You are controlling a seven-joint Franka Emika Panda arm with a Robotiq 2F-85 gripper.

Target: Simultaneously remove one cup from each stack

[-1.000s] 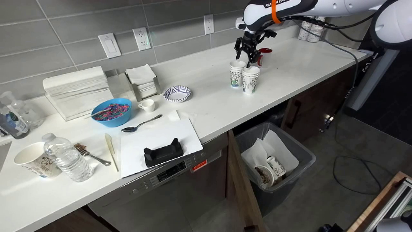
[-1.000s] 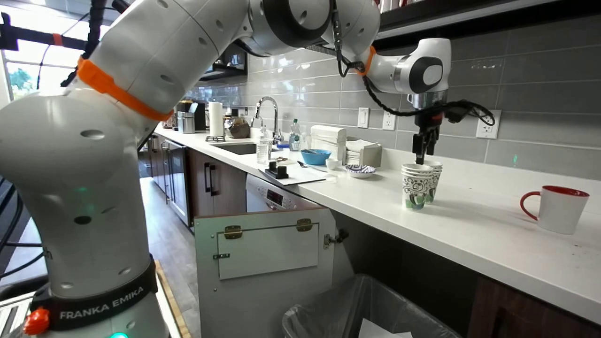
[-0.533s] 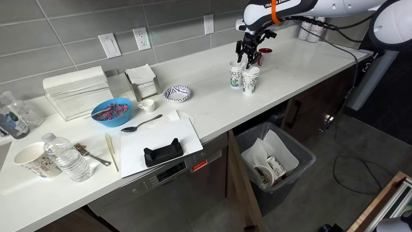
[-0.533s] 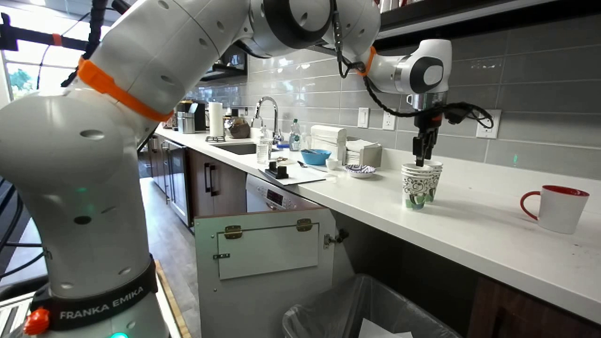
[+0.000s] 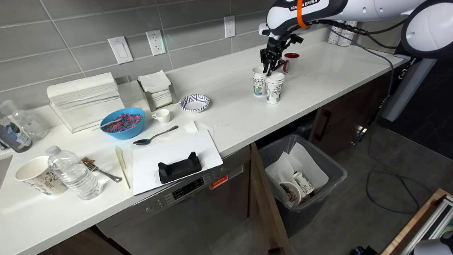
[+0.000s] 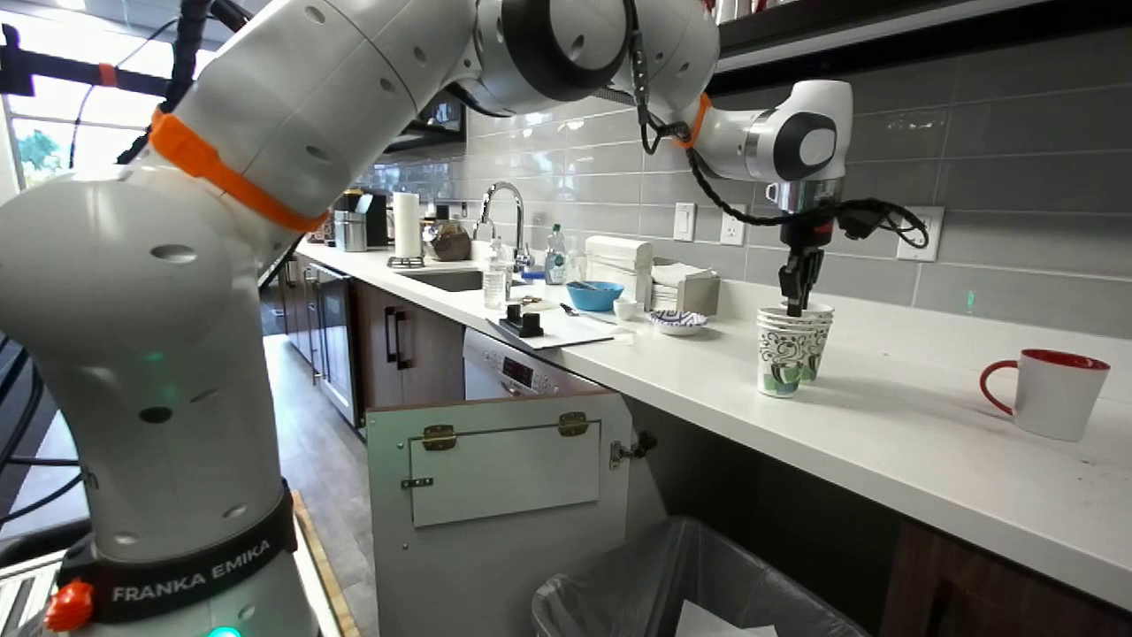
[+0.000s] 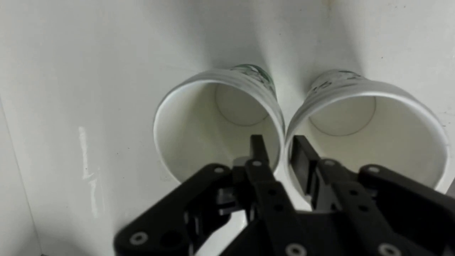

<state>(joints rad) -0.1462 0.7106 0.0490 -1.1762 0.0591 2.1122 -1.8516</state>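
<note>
Fingers point(image 7: 258, 147) of the gripper point(image 7: 279, 139) are held apart, a narrow gap being left between them, with one placed inside a white cup point(image 7: 209, 128) and the other inside its twin cup point(image 7: 373, 131); no grip on either wall can be made out. Between the fingers, the two rims are seen touching. In both exterior views, one stack point(image 5: 274, 90) and its partner stack point(image 5: 259, 85) are seen upright on the counter point(image 5: 226, 109), directly beneath the fingers and topped by these cups. From here an uneven pull could be caused: the twin cup's wall appears almost touched by its finger, while more space is left inside the white cup, so one stack might be dragged sideways before both walls were met. More than one cup might be lifted from either stack if the nested cups were tightly wedged. With too shallow a bite, a cup could be swung outward or dropped, since each would be held at one edge only; with too hard a squeeze, the walls could be creased between the fingers.
</note>
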